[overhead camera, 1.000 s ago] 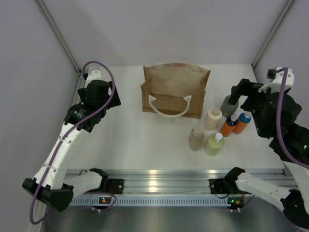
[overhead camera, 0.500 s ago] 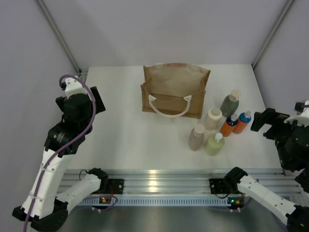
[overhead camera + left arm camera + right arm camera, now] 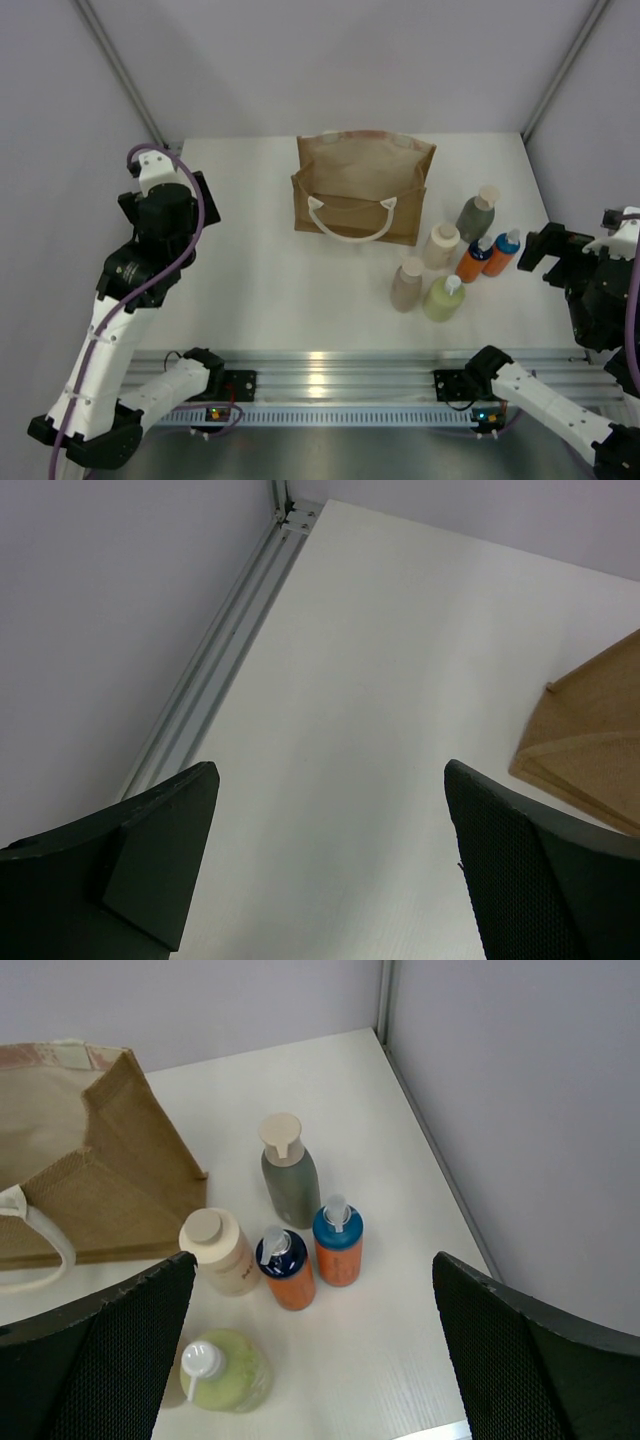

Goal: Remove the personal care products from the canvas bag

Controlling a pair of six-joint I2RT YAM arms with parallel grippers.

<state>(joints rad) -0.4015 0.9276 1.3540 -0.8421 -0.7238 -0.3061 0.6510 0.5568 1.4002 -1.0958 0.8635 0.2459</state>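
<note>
Fingers (image 3: 150,850) parted on left gripper (image 3: 330,780) and right gripper (image 3: 312,1275) | bottles (image 3: 472,263) stand beside canvas bag (image 3: 360,190) on table (image 3: 270,270)

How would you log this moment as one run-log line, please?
state: six bottles standing on table beside canvas bag | left fingers: open, empty, over table | right fingers: open, empty, near bottles
</note>
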